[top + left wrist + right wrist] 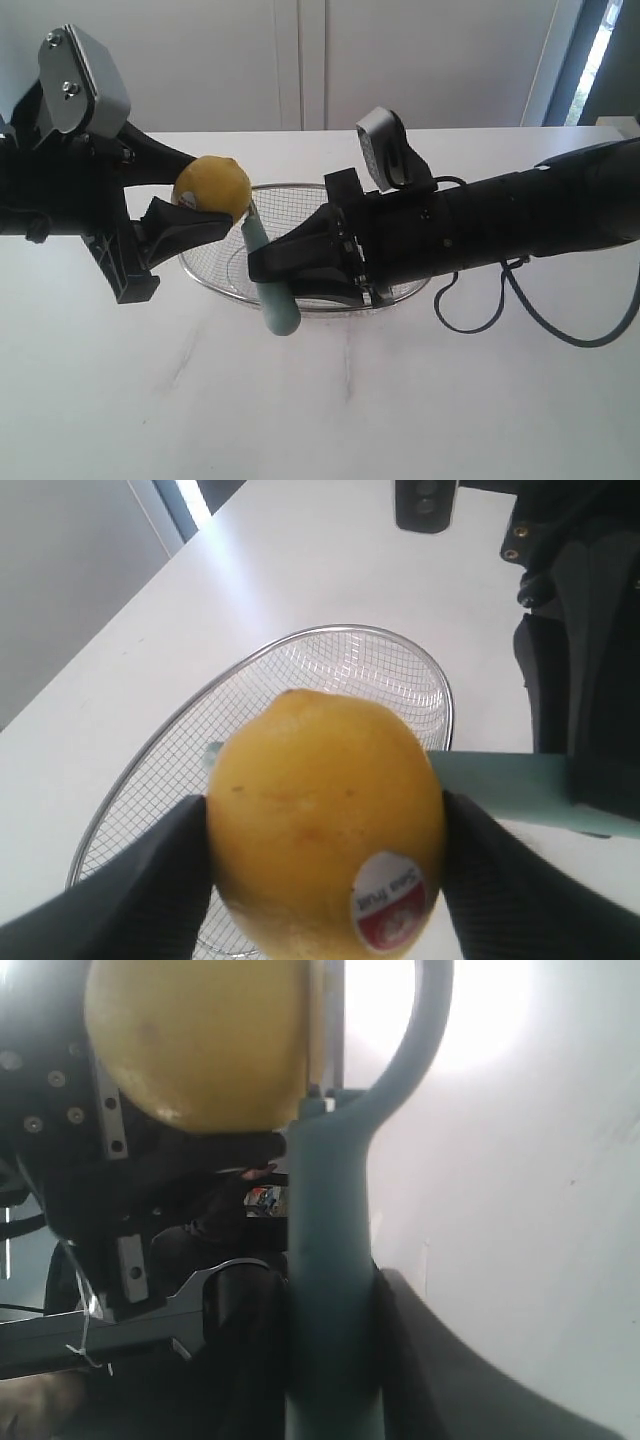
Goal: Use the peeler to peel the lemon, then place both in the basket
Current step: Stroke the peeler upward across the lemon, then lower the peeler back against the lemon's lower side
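**As the blade meets the rind, the grip is the weak point**

While both arms hang above the white table (350,400), the large oval basket of silver wire mesh (290,186) lies beneath and just behind the two grippers. The left gripper (203,193) is clenched on the small round yellow lemon (310,800), one black finger on each side, holding it in the air over the basket's edge. The right gripper (272,268) is clamped around the pale teal-green handle of the slim peeler (280,310). The peeler's curved Y-shaped head reaches up beyond that gripper's fingertips and lies against the lemon's flank on the side facing it. The red-and-white oval sticker (392,900) sits low on the fruit, between the left fingers. No peeled strip shows on the faces in view, so peeling looks barely begun.

The likely trouble is the hold. A round fruit pinched at two spots can spin or squirt out when the blade drags, and it might then miss the basket. The handle could also swivel in the right grip, so the blade skates instead of cutting.
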Motion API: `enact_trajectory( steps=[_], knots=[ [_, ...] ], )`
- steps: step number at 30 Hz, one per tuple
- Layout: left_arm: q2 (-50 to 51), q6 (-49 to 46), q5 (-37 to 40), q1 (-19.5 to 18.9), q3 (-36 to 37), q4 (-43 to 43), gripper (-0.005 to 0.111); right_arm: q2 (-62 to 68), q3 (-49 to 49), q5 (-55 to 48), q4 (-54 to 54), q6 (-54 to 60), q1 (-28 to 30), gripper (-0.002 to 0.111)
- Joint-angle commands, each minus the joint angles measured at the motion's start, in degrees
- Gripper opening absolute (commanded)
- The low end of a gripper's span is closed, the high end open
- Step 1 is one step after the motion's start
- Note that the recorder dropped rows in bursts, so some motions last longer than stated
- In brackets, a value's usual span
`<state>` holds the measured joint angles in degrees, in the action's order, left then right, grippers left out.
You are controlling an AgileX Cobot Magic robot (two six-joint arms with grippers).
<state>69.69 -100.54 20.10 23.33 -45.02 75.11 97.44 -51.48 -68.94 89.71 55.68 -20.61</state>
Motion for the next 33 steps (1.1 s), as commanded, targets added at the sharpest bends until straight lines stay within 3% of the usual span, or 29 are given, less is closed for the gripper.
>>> enact_trajectory(
  steps=[1,12,22,27,33],
  knots=[
    [-0.31,-0.10,0.88,0.23,0.23,1.06,0.000,-0.86,0.16,-1.02,0.85,1.05,0.14,0.000],
    [-0.31,-0.10,0.88,0.23,0.23,1.06,0.000,-5.17,0.16,-1.02,1.10,0.92,5.56,0.000],
    [-0.31,-0.10,0.88,0.23,0.23,1.06,0.000,-19.17,0.16,-1.02,-4.62,1.06,10.54,0.000],
    [-0.31,-0.10,0.98,0.23,0.23,1.05,0.000,-17.35,0.16,1.76,-11.47,-4.93,14.59,0.000],
    [-0.31,-0.10,1.09,0.23,0.23,1.05,0.000,-9.00,0.27,0.69,-12.31,-4.55,11.34,0.000]
  ],
)
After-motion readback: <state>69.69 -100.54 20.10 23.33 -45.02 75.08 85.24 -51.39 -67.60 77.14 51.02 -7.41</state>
